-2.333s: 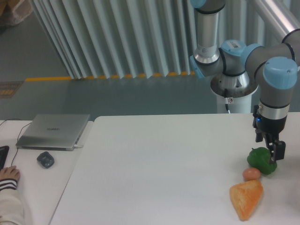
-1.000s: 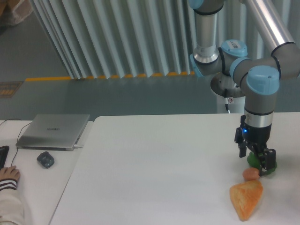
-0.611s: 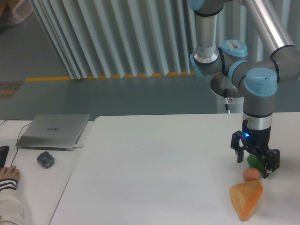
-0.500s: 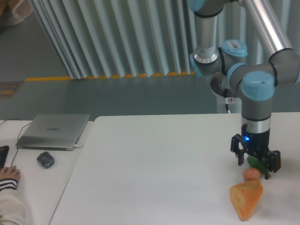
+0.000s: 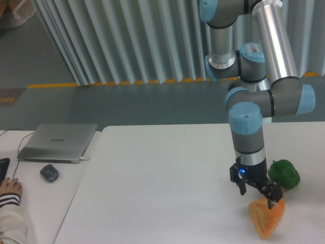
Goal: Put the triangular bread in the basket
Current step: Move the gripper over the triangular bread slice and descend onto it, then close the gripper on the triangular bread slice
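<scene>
The triangular bread (image 5: 266, 219) is an orange-tan wedge lying on the white table (image 5: 162, 173) near its front right edge. My gripper (image 5: 257, 193) is open and points down. Its fingertips hang just above the bread's upper left corner, one on each side, and hold nothing. The green bell pepper (image 5: 284, 174) sits just right of the gripper. The small pinkish-brown ball is hidden behind the gripper. No basket is in view.
A closed grey laptop (image 5: 58, 142) and a dark mouse (image 5: 49, 173) lie on the side table at the left. A person's hand (image 5: 9, 189) rests at the left edge. The robot's base stands behind the table at the right.
My gripper has moved left and down, from beside the pepper and ball to just over the bread's upper corner. The pepper now shows in full. The bread has not moved.
</scene>
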You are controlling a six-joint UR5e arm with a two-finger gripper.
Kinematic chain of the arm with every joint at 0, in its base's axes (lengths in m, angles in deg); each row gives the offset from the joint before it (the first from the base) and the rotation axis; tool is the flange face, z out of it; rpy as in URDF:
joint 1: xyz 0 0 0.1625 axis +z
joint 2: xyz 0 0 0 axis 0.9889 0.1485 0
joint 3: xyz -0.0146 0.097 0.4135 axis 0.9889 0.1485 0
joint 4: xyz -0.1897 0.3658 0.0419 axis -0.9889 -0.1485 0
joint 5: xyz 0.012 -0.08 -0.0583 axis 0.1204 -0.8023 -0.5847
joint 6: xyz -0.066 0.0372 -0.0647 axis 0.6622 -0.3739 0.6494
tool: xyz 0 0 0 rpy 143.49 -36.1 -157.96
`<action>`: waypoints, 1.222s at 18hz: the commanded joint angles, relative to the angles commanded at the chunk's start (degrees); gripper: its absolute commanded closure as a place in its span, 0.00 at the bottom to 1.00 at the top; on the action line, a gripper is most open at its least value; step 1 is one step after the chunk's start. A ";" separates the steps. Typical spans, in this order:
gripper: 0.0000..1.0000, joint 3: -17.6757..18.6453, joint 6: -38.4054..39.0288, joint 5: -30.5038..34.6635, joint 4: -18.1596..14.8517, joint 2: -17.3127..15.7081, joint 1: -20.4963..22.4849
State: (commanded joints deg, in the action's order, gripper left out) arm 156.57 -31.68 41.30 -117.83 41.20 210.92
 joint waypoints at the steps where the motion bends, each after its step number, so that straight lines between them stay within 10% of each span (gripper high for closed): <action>1: 0.00 0.09 0.26 -0.08 -0.09 0.18 0.18; 13: 0.03 0.00 0.27 -0.17 0.00 1.67 1.14; 17: 0.41 -0.44 2.28 0.00 0.00 2.20 1.15; 22: 0.55 -0.44 3.52 0.00 -0.09 2.11 1.14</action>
State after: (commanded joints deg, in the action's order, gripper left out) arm 156.13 -28.16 41.31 -117.92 43.32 212.07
